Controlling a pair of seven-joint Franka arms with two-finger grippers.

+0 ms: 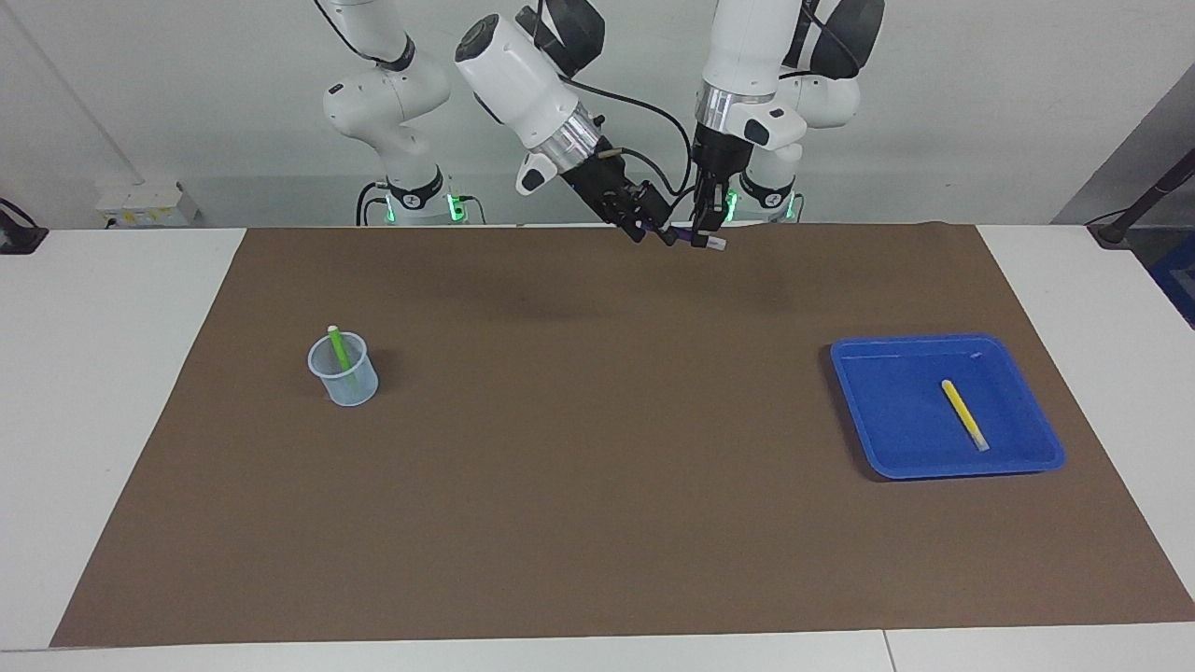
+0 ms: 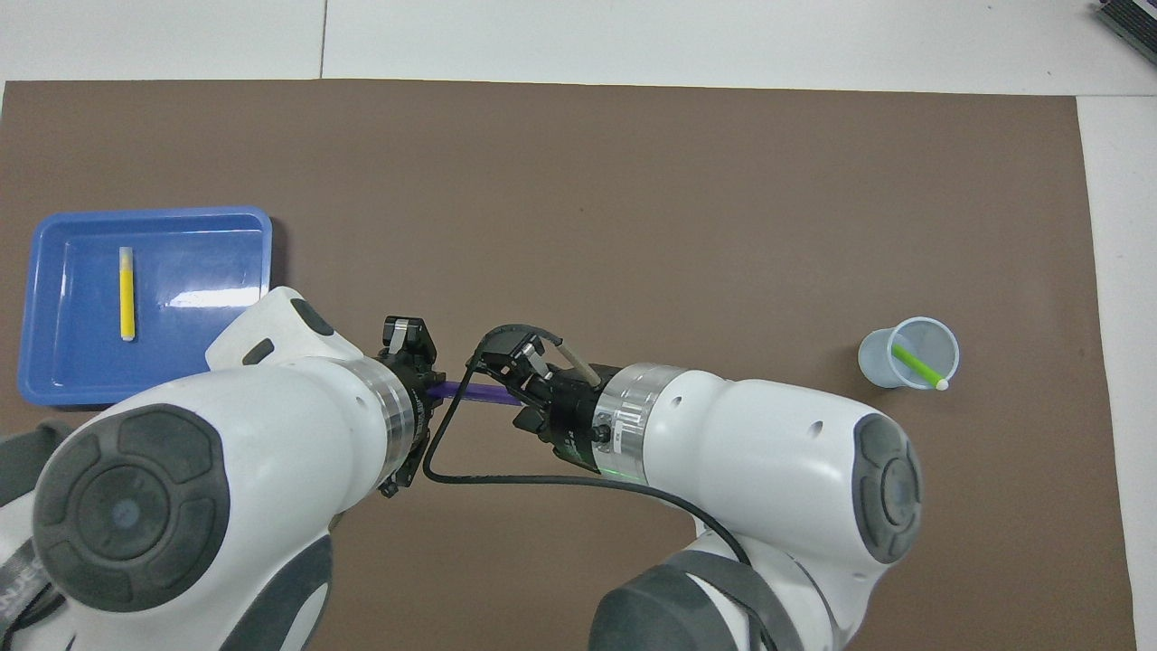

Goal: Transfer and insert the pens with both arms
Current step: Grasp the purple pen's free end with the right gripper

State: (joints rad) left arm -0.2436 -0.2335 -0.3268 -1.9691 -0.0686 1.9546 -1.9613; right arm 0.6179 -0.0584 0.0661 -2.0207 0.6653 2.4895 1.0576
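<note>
The facing camera sat high across the table (image 1: 121,373), looking back at the two arm bases and taking in the whole brown mat (image 1: 597,523) edge to edge. The overhead camera hung above the robots' own end, aimed steeply down and forward, with both arms filling its lower half. Both views shared the mat, half a turn apart, including the blue tray (image 2: 36,380) and the clear cup (image 1: 353,392).

The slim purple marker pen (image 2: 475,391) is showing only a short middle stretch in the overhead view, its two ends lying hidden under the black left gripper (image 2: 418,384) and the black right gripper (image 2: 517,389). Whether the right gripper's fingers are touching it is too small to tell. Both white arms are running off the overhead view's bottom edge.
</note>
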